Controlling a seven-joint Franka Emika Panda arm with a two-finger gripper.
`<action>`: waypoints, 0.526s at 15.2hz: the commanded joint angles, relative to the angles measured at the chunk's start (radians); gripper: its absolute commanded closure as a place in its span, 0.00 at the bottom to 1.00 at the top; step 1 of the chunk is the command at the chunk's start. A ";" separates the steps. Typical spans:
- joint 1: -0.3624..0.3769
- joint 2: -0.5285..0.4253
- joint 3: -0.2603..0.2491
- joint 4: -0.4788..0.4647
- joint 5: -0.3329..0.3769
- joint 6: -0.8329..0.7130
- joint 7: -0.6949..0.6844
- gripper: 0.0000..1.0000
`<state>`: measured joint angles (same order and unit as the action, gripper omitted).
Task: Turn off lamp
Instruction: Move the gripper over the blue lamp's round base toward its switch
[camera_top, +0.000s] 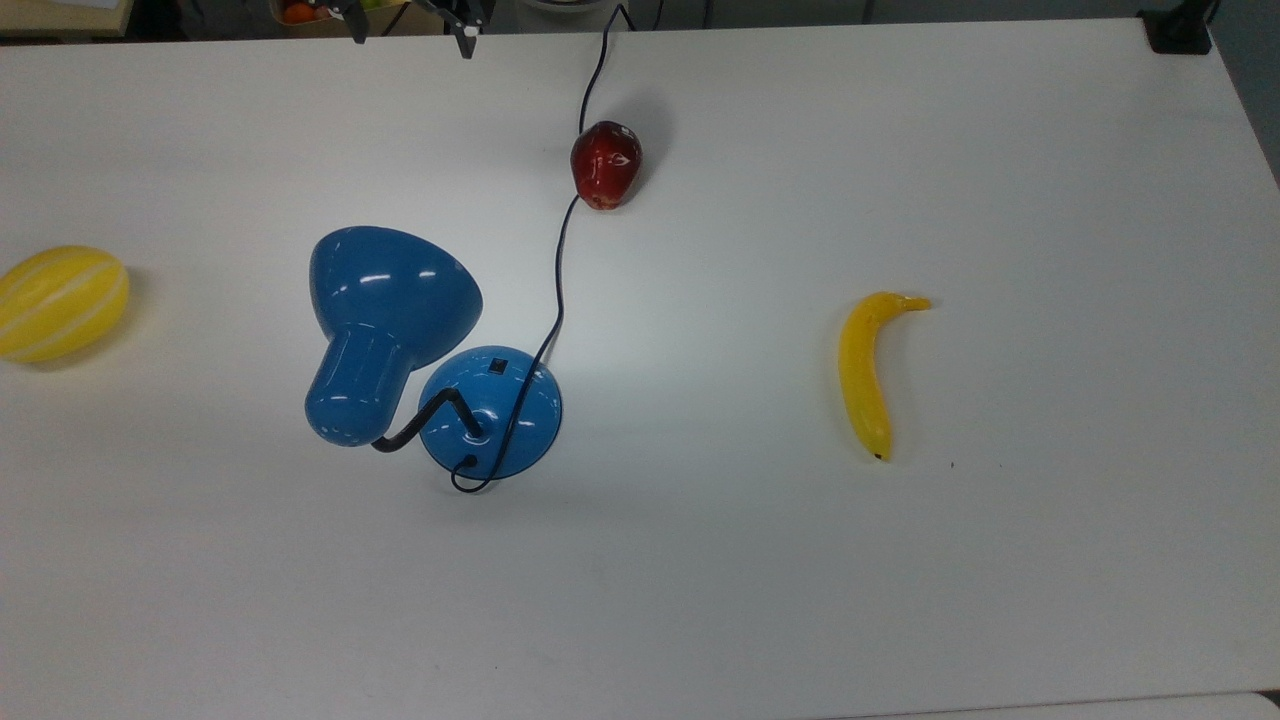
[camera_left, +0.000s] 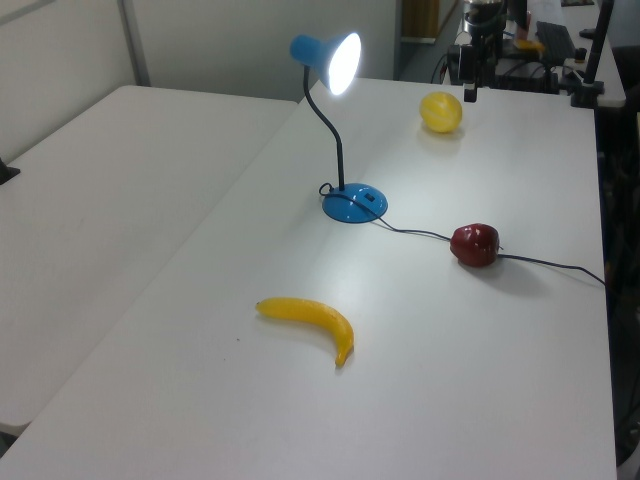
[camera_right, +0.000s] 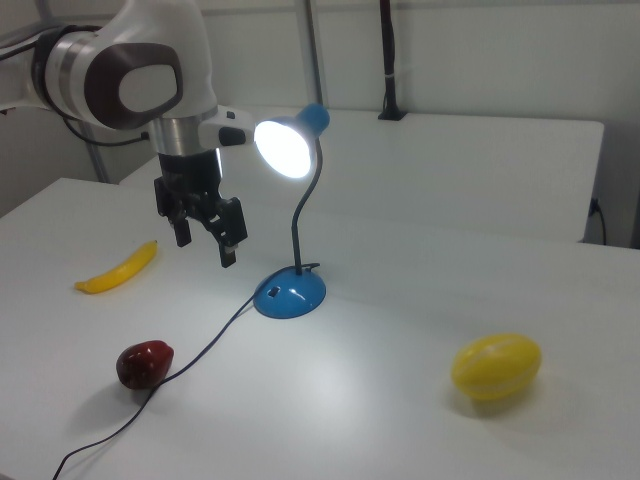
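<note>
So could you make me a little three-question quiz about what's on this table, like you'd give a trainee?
1. True or false: the lamp is lit.
2. Which fruit does the lamp's cord run up against: A the banana, B the red fruit, C the yellow melon?
3. Fill in: the switch sits on the lamp's round blue ____.

Key: 1 true, the shade glows. 2 B. 3 base. The tool hangs open above the table, touching nothing.

Nothing here carries writing I can read. No label, brand, number or sign can be made out on anything in the room.
</note>
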<state>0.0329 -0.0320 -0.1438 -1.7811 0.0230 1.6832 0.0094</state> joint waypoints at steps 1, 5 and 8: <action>0.004 0.014 -0.014 0.029 0.038 0.062 0.032 0.00; 0.007 0.026 -0.014 0.026 0.092 0.112 0.032 0.00; 0.007 0.027 -0.014 0.026 0.086 0.112 0.021 0.25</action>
<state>0.0310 -0.0159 -0.1482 -1.7646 0.0973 1.7803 0.0270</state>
